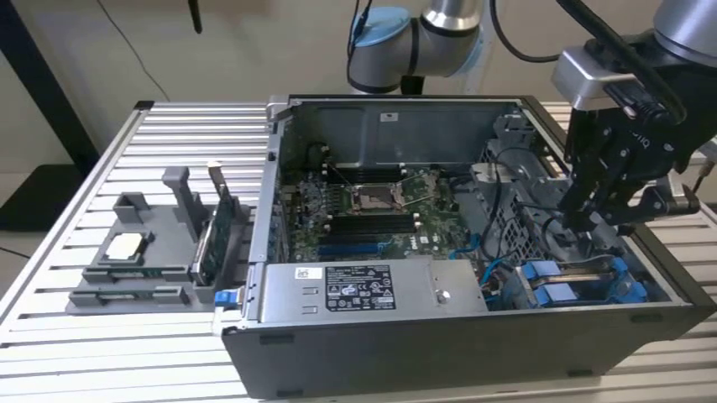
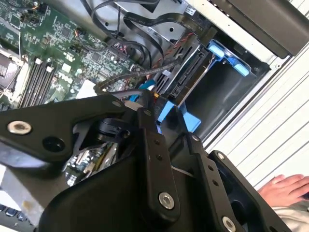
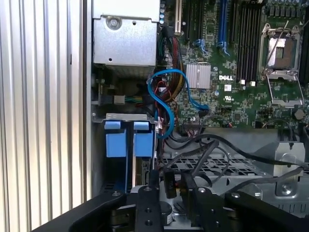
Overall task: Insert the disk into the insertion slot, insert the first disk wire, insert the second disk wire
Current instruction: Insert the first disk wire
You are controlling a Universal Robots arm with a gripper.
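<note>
Gripper (image 1: 594, 222) low inside the computer case (image 1: 448, 353), just above the disk (image 3: 143, 170).

The gripper's tip is sunk among black cables (image 3: 212, 150), and its fingertips show in the first wrist view. The fingers are a little apart; a dark block sits right at the tip, too hidden to identify. The disk lies just below and ahead of the tip, inside the insertion slot (image 3: 231, 166), with only its blue carrier ends and a sliver of edge visible. A blue cable (image 3: 164, 96) loops just beyond it. A person's hand (image 2: 288, 189), cut off by the frame edge, rests on the slatted table (image 1: 168, 134), well apart from the gripper.
</note>
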